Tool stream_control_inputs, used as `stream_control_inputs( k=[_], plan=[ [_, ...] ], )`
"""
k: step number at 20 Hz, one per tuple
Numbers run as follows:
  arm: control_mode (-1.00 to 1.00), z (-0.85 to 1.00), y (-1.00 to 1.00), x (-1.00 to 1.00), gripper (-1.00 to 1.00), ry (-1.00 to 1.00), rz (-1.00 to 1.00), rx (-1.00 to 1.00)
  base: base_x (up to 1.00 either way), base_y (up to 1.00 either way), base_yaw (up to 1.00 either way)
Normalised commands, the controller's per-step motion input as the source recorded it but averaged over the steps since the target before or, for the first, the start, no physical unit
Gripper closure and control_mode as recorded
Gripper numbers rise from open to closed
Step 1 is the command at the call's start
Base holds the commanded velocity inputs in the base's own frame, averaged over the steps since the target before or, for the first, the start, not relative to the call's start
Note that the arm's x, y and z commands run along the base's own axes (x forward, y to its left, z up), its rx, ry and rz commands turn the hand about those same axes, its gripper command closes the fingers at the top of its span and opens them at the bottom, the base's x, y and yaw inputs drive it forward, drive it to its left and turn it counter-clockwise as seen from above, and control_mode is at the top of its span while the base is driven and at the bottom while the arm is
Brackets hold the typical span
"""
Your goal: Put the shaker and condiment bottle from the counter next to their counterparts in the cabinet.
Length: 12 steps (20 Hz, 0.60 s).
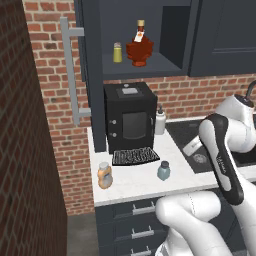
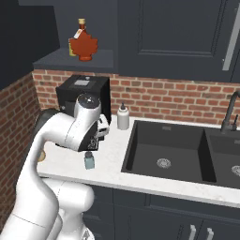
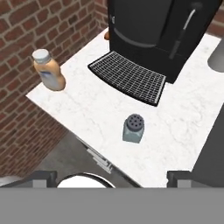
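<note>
Overhead, yellow-green shaker (image 1: 117,52) beside maple-leaf bottle (image 1: 139,46) inside cabinet (image 1: 145,67); jaws wide, empty.

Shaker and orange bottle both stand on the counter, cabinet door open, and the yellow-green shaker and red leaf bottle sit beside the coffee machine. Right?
One thing is off: the yellow-green shaker and red leaf bottle sit on the cabinet shelf above the coffee machine, as the left base view shows. The rest holds.

Counter (image 3: 100,113) smooth white marble-look; shaker (image 3: 133,128) translucent blue-grey, perforated metal cap; bottle (image 3: 49,70) smooth orange plastic; wall (image 3: 30,30) rough matt brick; coffee machine (image 3: 153,30) glossy black; sink (image 2: 168,150) matt.
</note>
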Motion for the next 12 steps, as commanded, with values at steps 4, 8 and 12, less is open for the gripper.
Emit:
stream_control_inputs(
  k=[4,8,12],
  plan=[
    [-1.0,-0.43,-0.23,0.0,-1.0,-0.05,0.17,0.03,0.0,0.0,0.0],
    [-1.0,-0.36,0.0,0.0,-1.0,0.0,0.13,0.0,0.0,0.0,0.0],
    [-1.0,-0.21,0.0,0.0,-1.0,-0.07,0.18,0.01,0.0,0.0,0.0]
  ],
)
